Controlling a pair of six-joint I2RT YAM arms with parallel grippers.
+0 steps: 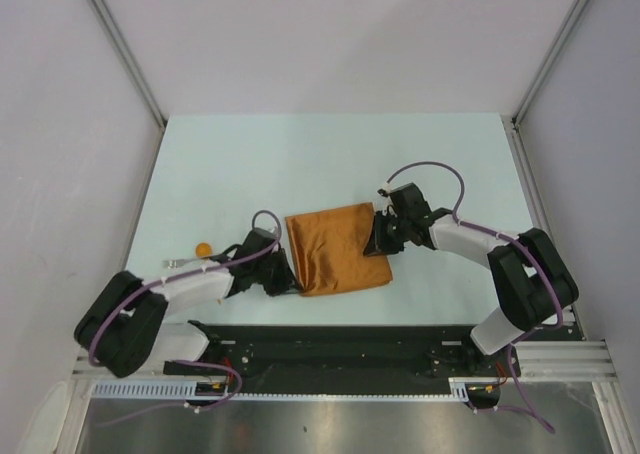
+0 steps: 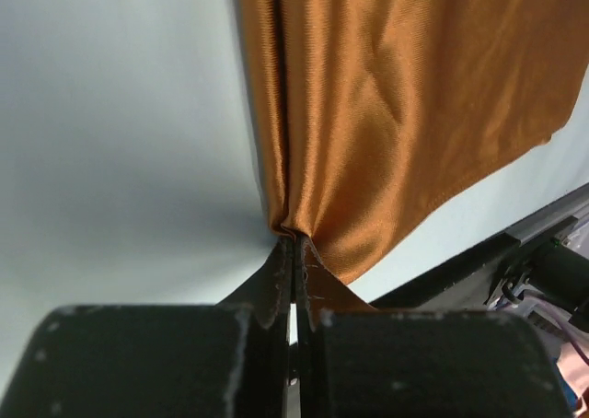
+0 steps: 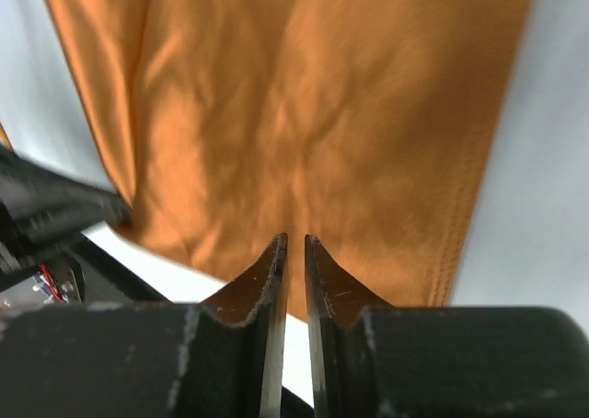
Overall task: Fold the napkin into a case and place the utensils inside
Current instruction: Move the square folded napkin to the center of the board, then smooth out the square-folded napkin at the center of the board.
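Pale, bluish table [image 1: 300,164] fills the floor of a white-walled booth, and two arms reach in from its near edge. One napkin [image 1: 338,249] lies at the middle, a rust-orange rectangle set slightly askew; the left wrist view shows a doubled layer along its left edge. Two grippers meet it, one on each side. Left gripper [image 2: 294,245] is clamped tight on the napkin's left edge close to the near corner, and the cloth puckers into creases where the tips pinch it. Right gripper [image 3: 294,243] sits at the napkin's right edge with its jaws nearly together, a thin slit between them. Cloth shows through that slit, but I cannot tell whether any is caught or merely lies beneath. Utensils [image 1: 203,249] lie well left of the napkin, just beside the left arm. I count two pieces, one round orange bowl and one thin pale sliver. Both are tiny and their shapes are hard to make out. Each wrist view cuts the napkin off at the frame
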